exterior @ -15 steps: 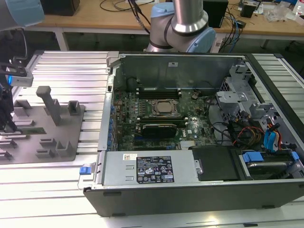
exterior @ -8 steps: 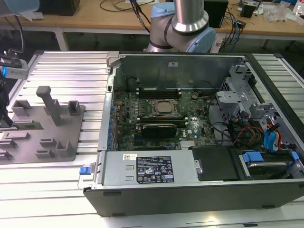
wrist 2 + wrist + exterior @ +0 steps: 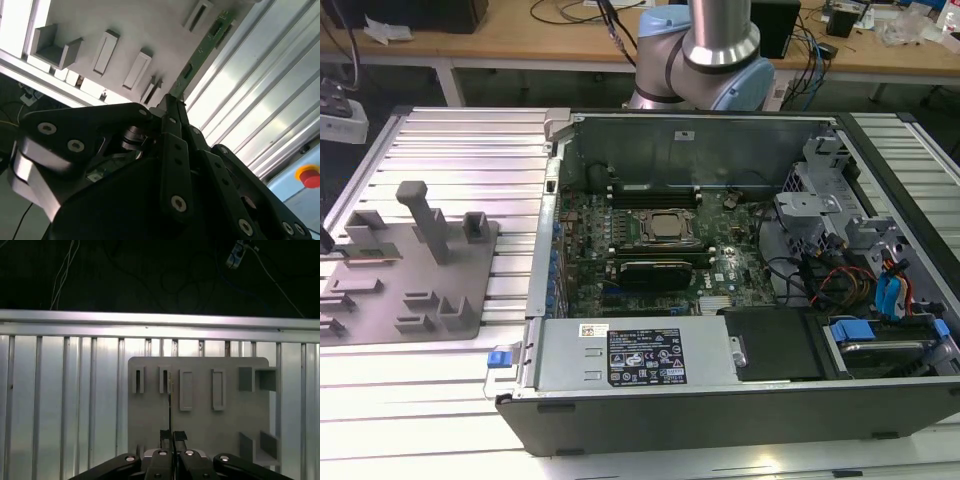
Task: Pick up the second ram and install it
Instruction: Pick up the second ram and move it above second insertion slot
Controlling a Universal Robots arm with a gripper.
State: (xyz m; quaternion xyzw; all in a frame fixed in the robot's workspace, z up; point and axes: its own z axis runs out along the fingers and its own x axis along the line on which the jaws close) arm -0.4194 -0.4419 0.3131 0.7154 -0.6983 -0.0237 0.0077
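The second ram (image 3: 205,45) is a thin green stick, and my gripper (image 3: 172,102) is shut on one end of it. In the first wrist view the ram (image 3: 170,400) shows edge-on as a thin line. It runs from the gripper (image 3: 170,435) over the grey tray (image 3: 210,430) toward a slot holder (image 3: 164,380). In the exterior view the gripper (image 3: 324,240) is at the far left edge. There the ram (image 3: 370,252) lies level over the tray (image 3: 460,290). Whether the ram touches the tray I cannot tell.
An open computer case (image 3: 720,130) stands at the exterior view's right of the tray, with its motherboard (image 3: 660,230) exposed. The arm's base (image 3: 720,50) rises behind the case. The tray carries several upright grey holders (image 3: 430,220). A red button (image 3: 309,176) sits beyond the ribbed metal table (image 3: 260,100).
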